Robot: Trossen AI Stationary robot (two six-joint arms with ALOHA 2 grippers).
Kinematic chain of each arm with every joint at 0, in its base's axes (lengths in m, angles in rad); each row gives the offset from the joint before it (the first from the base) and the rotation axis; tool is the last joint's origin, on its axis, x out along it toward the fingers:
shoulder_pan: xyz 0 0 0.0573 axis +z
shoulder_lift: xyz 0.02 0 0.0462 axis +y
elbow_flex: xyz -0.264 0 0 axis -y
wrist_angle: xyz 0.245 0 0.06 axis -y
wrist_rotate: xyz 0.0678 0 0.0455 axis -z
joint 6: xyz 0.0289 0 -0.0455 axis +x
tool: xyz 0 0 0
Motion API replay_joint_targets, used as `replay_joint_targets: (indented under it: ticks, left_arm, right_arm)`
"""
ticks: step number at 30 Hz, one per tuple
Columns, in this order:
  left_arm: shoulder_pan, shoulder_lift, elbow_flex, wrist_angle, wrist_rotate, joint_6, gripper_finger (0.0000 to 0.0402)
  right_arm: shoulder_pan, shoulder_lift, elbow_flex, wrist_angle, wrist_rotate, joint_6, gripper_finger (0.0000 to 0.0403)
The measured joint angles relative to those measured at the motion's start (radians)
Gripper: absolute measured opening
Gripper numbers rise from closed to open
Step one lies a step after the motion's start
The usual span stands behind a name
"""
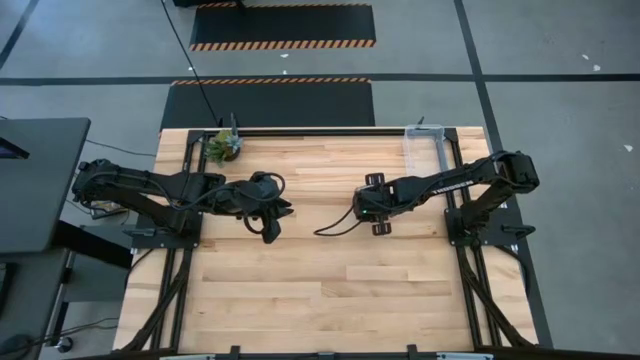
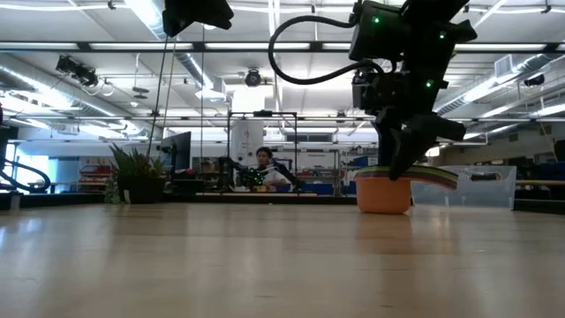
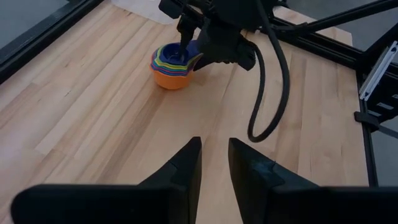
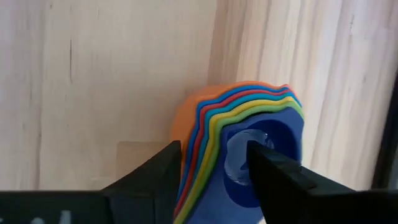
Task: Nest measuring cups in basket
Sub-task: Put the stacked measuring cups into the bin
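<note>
The measuring cups [image 3: 169,67] stand nested in one stack on the table's middle, orange outermost and dark blue innermost, their layered handles [image 2: 434,177] sticking out to one side. My right gripper [image 4: 214,158] points steeply down over the stack, open. One finger is over the dark blue cup's hollow [image 4: 280,134] and the other is outside the orange wall [image 4: 186,121]. My left gripper [image 3: 214,162] hangs open above the table, left of the stack, with nothing between its fingers. The clear basket [image 1: 422,146] stands at the far right edge. My right gripper straddles the rim of the nested cups [image 4: 208,134] from above, slanting down, with one finger toward the inside and one outside. Whether either finger touches the cups I cannot tell. The stack stands upright on the table on the orange cup's base [image 2: 382,205].
A small potted plant [image 1: 225,147] stands at the table's far left edge. Bare wood lies between the stack and the near edge. A black cable [image 3: 267,93] loops down from my right arm beside the stack. A person [image 2: 262,163] sits in the room far behind the table.
</note>
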Motion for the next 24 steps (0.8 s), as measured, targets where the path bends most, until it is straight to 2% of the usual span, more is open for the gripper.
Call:
replay_joint_targets:
  ticks: [8, 13, 17, 24]
  left_arm:
    - [0.000, 0.000, 0.000, -0.045, 0.000, -0.002, 0.0087]
    - [0.000, 0.000, 0.000, -0.078, 0.000, -0.001, 0.0087]
    - [0.000, 0.000, 0.000, -0.119, 0.000, 0.062, 0.0087]
    - [0.000, 0.000, 0.000, -0.131, 0.000, 0.104, 0.0087]
  right_arm:
    - [0.045, 0.000, 0.077, -0.086, 0.012, -0.017, 0.0198]
    - [0.078, -0.001, 0.130, -0.225, 0.011, 0.063, 0.0198]
    - [0.115, -0.001, 0.149, -0.326, -0.024, 0.117, 0.0198]
    - [0.190, -0.001, 0.155, -0.340, -0.071, 0.173, 0.0197]
